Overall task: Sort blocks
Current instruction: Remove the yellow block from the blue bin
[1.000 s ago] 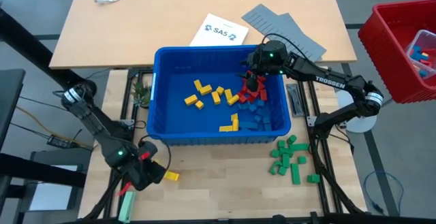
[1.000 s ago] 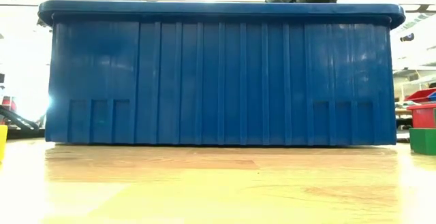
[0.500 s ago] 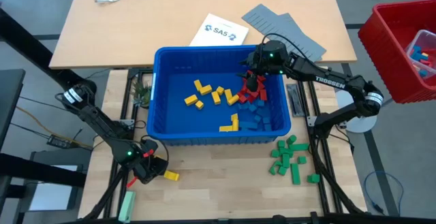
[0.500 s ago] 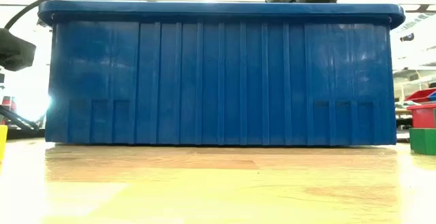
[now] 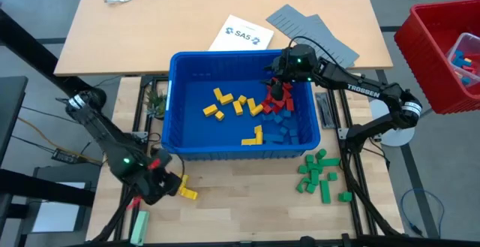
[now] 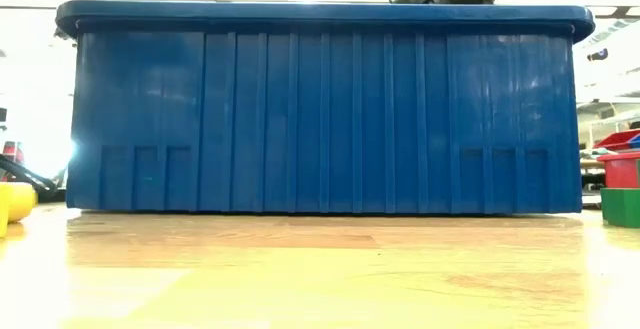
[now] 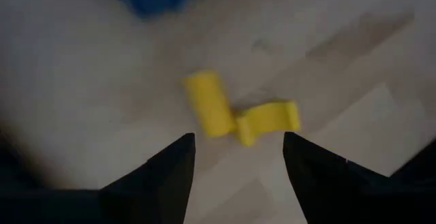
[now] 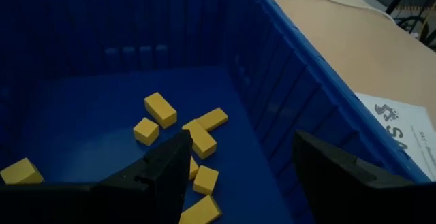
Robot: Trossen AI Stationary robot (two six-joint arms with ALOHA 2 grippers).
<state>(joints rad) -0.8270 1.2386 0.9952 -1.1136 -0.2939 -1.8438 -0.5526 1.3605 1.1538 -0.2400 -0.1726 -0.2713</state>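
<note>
So the small plastic bricks are being sorted by colour out of the big blue plastic bin [image 5: 176, 104], which is why separate heaps are being built on the light wooden table [image 5: 247, 209] around it. The left gripper [image 5: 169, 189] is being moved quickly, well above the front-left patch of table with its dark fingers [image 7: 163, 173] spread apart and nothing between them; two yellow bricks [image 7: 238, 112] are lying touching each other right below, so a yellow heap is apparently being started there. The green bricks [image 5: 321, 173] are piled on the table near the bin's front-right corner. The right gripper [image 5: 277, 93] is being kept still above the bin, over the red bricks [image 5: 276, 106] and blue bricks [image 5: 287, 131], fingers [image 8: 160, 173] apart and empty. More yellow bricks [image 5: 236, 108] are scattered across the bin floor. The bin's tall walls are getting in the way of any low reach. Also being left around: a pale green bar [image 5: 139, 224] at the front-left edge, flat grey ridged panels [image 5: 315, 33] and a printed white sheet [image 5: 240, 34] behind the bin, and a red crate [image 5: 435, 44] off to the right.
</note>
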